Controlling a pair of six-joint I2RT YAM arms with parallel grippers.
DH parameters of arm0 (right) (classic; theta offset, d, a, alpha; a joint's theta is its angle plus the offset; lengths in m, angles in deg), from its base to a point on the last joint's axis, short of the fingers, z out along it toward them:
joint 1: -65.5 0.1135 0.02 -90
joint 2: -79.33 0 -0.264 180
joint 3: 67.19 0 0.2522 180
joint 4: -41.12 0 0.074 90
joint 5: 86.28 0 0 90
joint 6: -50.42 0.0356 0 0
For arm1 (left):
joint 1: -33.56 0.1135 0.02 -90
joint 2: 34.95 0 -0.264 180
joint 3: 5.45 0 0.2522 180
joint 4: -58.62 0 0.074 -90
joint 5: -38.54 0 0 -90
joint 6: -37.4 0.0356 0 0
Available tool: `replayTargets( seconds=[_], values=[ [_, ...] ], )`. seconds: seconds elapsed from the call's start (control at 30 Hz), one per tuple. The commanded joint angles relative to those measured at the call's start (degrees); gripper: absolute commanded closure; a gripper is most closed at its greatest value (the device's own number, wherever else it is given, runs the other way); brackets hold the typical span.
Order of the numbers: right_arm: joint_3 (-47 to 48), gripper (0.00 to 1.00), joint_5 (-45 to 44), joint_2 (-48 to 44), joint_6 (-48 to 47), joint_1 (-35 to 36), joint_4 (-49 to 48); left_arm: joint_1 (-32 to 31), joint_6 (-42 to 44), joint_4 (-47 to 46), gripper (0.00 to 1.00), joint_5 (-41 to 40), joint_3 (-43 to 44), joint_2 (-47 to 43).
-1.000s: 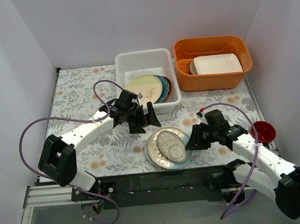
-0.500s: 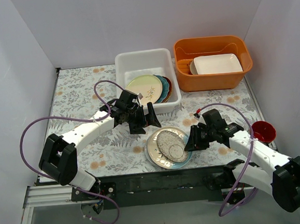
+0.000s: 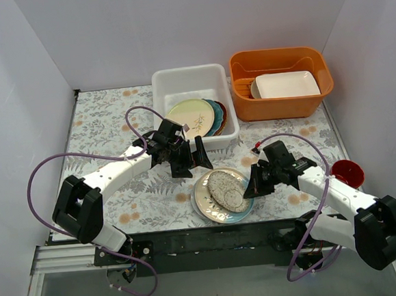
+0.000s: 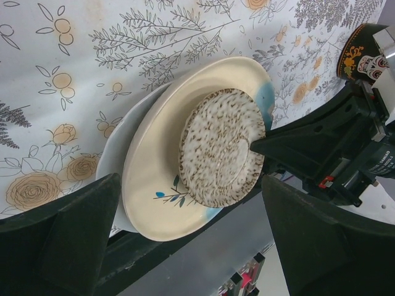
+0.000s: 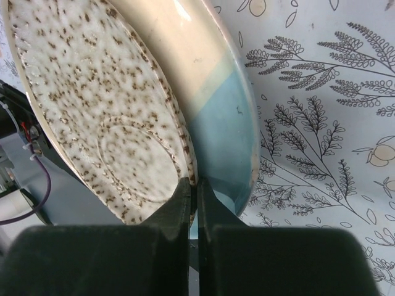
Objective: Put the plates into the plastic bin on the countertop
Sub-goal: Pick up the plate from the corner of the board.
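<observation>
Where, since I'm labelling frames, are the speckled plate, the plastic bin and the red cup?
speckled plate (image 3: 227, 191), top view, its centre.
plastic bin (image 3: 183, 87), top view, bare floor.
red cup (image 3: 347, 172), top view, its inside.

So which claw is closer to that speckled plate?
Right. The right gripper pinches the rim of the speckled plate; the left gripper hangs open on its bin side, not touching.

The table (image 3: 100, 128) carries the plastic bin (image 3: 186, 71). The orange tub (image 3: 284, 107) sits just right of it, the plates (image 3: 203, 197) nearer, and the red cup (image 3: 346, 173) beyond those.
</observation>
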Motion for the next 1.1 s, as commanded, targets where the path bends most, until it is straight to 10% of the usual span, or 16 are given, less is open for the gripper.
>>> replayTargets(
  seconds=[0.0,1.07],
  values=[
    [2.2,0.99,-1.4,0.9,-1.4,0.5,0.6,-0.3,0.6,0.1,0.02,-0.2,1.2,-2.8],
    [11.7,0.99,-2.6,0.8,-0.2,0.7,2.5,8.1,2.5,0.3,0.02,3.6,-3.4,-8.2]
  ],
)
